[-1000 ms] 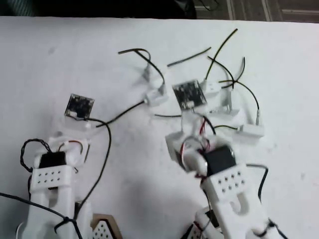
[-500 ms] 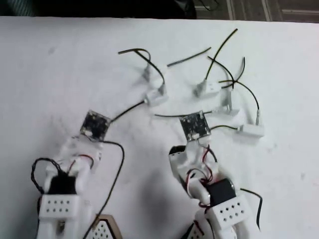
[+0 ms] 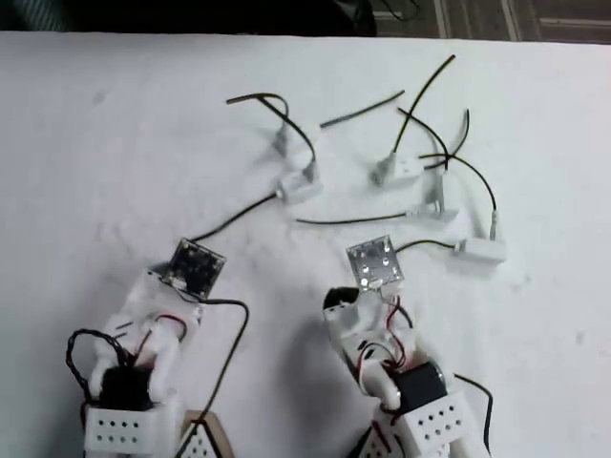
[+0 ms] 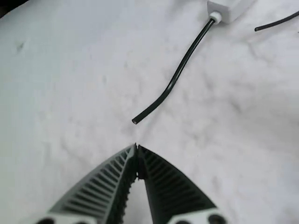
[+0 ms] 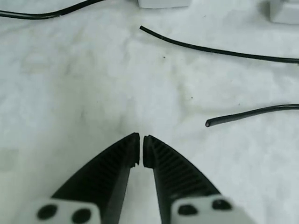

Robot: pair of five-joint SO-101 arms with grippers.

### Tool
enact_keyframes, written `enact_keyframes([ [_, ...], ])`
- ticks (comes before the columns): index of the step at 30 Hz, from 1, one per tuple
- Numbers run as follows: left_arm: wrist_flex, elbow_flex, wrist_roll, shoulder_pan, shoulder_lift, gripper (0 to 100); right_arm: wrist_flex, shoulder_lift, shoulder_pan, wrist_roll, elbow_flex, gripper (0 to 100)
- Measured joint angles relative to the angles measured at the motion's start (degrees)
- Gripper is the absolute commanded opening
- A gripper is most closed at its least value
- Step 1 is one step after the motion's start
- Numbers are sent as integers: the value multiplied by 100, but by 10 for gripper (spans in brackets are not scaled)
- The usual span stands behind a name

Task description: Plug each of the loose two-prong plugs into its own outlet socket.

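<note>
1. Left gripper (image 4: 137, 148): fingers closed on nothing, just short of a black cord's (image 4: 175, 77) cut end.
2. Right gripper (image 5: 141, 140): fingers closed, empty.
3. White plug bodies (image 3: 299, 188), each trailing a black cord, lie scattered mid-table (image 3: 95, 143), beyond both grippers.

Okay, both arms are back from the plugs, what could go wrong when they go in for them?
1. The black wires cross each other among the white pieces, so lifting one could drag its neighbours.
2. The left gripper and right gripper are shut; approaching like that would likely shove a piece, not grasp it.
3. A wire end lies just ahead of the left gripper and might snag.
</note>
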Motion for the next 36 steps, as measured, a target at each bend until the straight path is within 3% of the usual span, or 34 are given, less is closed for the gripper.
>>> enact_keyframes([
  [12,1222,0,0,-26,0,25,1521,-958,-18,0,35,18],
  [36,1266,0,0,-26,0,25,1811,-958,-18,0,35,18],
])
